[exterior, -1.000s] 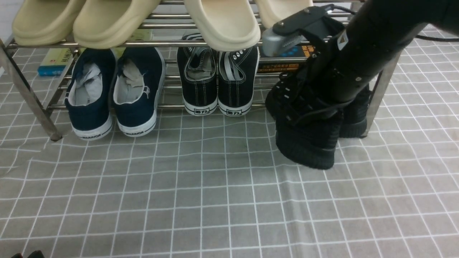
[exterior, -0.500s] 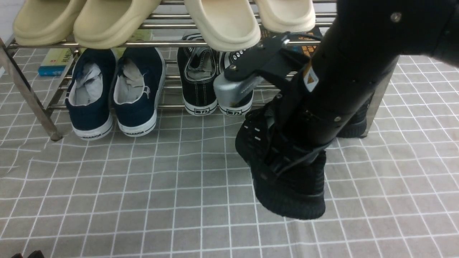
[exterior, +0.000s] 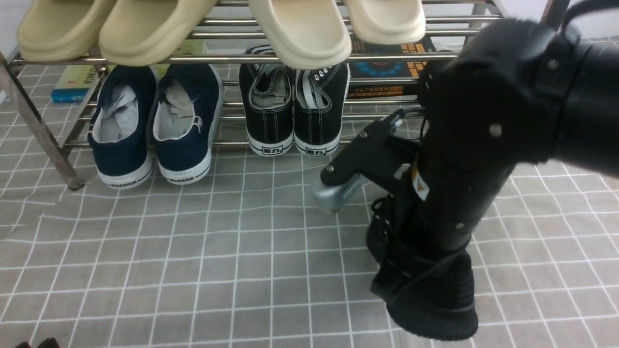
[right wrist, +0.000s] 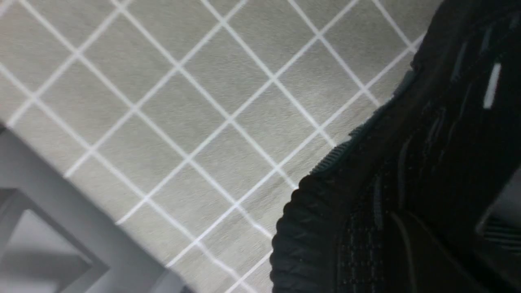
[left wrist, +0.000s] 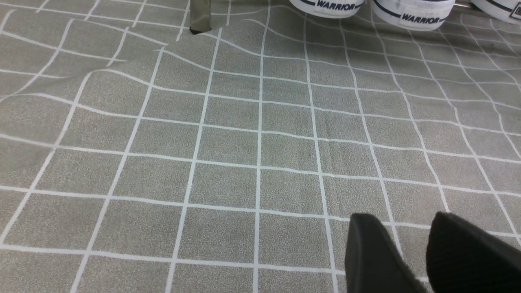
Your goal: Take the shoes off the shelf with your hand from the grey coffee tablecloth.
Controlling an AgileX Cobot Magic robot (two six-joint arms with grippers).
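Shoe [exterior: 425,295]: lower right of the front view, off the shelf [exterior: 145,59], over the cloth [exterior: 193,270].
Feel: soft, light, bendy — best taken at the heel rim.
Right gripper [exterior: 367,209]: spread; the shoe seems hooked on its hidden finger.
Left gripper [left wrist: 407,228]: slightly apart, empty.
Count: two black shoes, two navy shoes [exterior: 123,140], two canvas shoes [exterior: 268,116], four slippers [exterior: 300,29].

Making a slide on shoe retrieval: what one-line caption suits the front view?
Right arm with a black knit sneaker out in front of the steel shelf, over the grey gridded tablecloth.
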